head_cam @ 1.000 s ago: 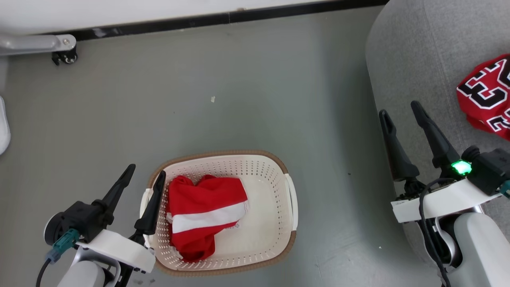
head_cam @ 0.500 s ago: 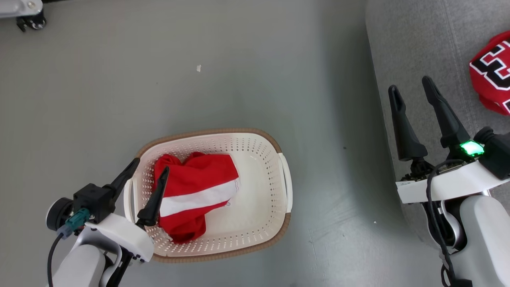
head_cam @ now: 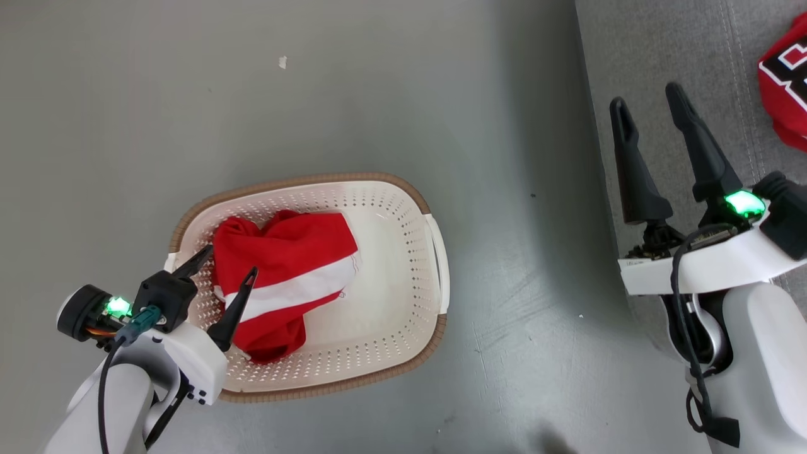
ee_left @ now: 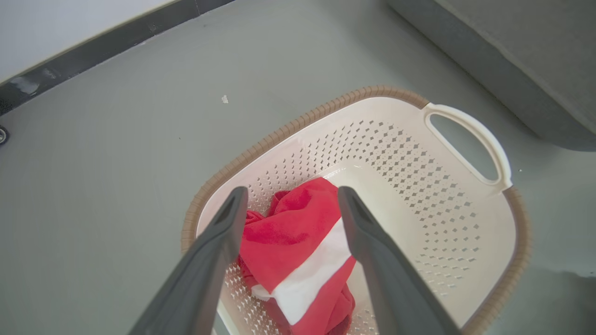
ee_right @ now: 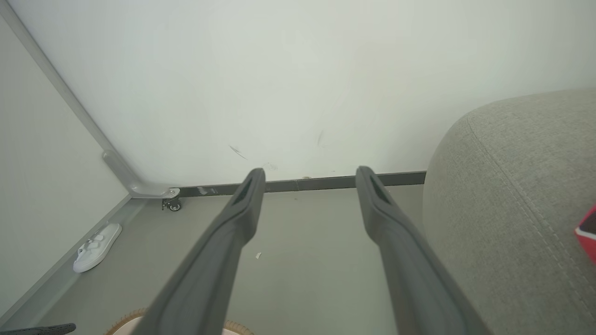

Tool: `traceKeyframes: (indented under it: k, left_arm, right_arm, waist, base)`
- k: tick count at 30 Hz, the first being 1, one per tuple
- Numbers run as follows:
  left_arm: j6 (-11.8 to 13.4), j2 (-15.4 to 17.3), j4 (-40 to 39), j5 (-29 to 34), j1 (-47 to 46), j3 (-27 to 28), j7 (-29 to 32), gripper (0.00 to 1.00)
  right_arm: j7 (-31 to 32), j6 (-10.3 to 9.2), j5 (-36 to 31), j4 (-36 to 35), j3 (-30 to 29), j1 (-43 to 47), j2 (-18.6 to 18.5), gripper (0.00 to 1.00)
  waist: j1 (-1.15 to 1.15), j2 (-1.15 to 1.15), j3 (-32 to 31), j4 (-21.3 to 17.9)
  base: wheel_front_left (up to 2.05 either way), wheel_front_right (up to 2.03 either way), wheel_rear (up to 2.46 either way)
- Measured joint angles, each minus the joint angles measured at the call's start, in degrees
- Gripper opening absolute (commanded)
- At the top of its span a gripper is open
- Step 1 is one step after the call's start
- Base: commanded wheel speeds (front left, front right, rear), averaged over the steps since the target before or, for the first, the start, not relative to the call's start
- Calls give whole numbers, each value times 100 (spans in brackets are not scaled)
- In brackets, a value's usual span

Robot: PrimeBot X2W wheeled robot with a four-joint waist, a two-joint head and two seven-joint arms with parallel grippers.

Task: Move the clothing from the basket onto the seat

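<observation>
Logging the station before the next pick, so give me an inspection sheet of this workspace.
Surface: grey floor, basket standing on it.
Job's things: red shorts in the basket; jersey on the seat.
Clutter: white scrap on the floor; white slipper by the wall.
Grippers: left gripper over the shorts, jaws open; right gripper at the seat edge, jaws open, empty.
Cables: left wrist cable, right wrist cable, both black.
Surroundings: white wall, dark baseboard, caster.

Left gripper (head_cam: pixel 231 260) near left, angled down; right gripper (head_cam: pixel 645 93) right, pointing far; both fingers (head_cam: pixel 633 170) spread wide, empty.
</observation>
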Motion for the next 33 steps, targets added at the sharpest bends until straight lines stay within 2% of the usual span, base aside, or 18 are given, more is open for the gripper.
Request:
traceKeyframes:
  k: [10,21,33]
  left_arm:
    - [-45,111,509,261,-388,-311,123,100]
    - [-46,-66,1053,255,-873,-377,287,100]
    - [-47,-127,1581,567,-1347,-756,561,100]
  right_arm:
    - [0,0,0,-7,56,-268,104,100]
    - [0,0,0,-13,160,-499,143,100]
    - [0,0,0,-18,249,-712,163,100]
  waist:
    - [0,0,347,-180]
    - [0,0,663,-358]
    - [0,0,961,-526]
  base:
    - [0,0,0]
    - [0,0,0]
    - [0,0,0]
